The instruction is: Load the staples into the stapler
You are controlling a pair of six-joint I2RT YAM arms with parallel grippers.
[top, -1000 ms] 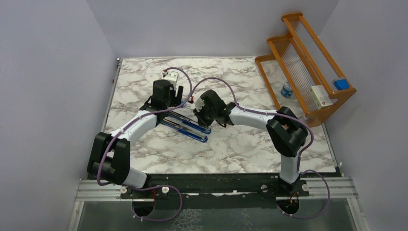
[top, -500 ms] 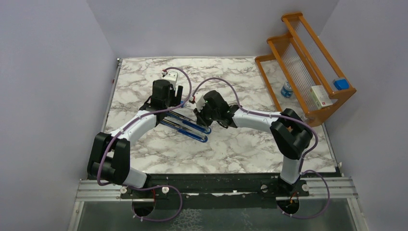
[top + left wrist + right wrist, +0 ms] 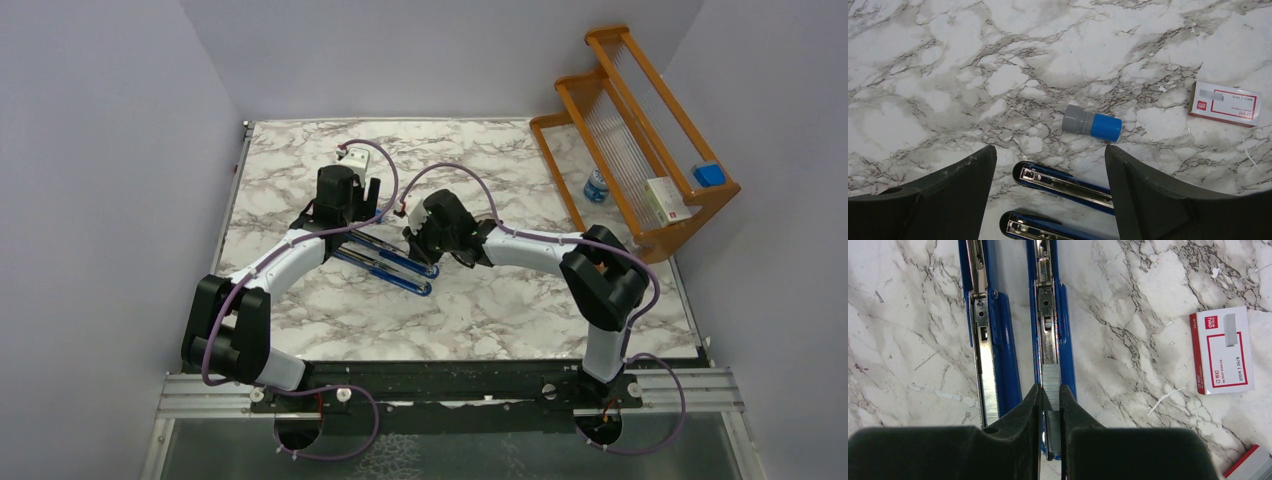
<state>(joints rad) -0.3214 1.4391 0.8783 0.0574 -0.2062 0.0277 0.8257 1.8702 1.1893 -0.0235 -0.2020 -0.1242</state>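
Two blue staplers are laid open flat near the middle of the marble tabletop [image 3: 480, 310], side by side with the metal channels turned up. The right gripper [image 3: 1049, 392] is held over one stapler, its jaws drawn almost together and pinched on a short grey strip of staples [image 3: 1050, 376]. The strip is lined up with that stapler's channel and appears to rest in it. In the right wrist view, the white staple box [image 3: 1223, 351] with the red label is seen lying flat on the tabletop to the right of the staplers, apart from them. The left gripper [image 3: 1050, 157] is poised on the far side of the staplers, jaws spread wide with nothing between them. A small blue-capped cylinder [image 3: 1092, 125] is seen lying on its side just beyond them.
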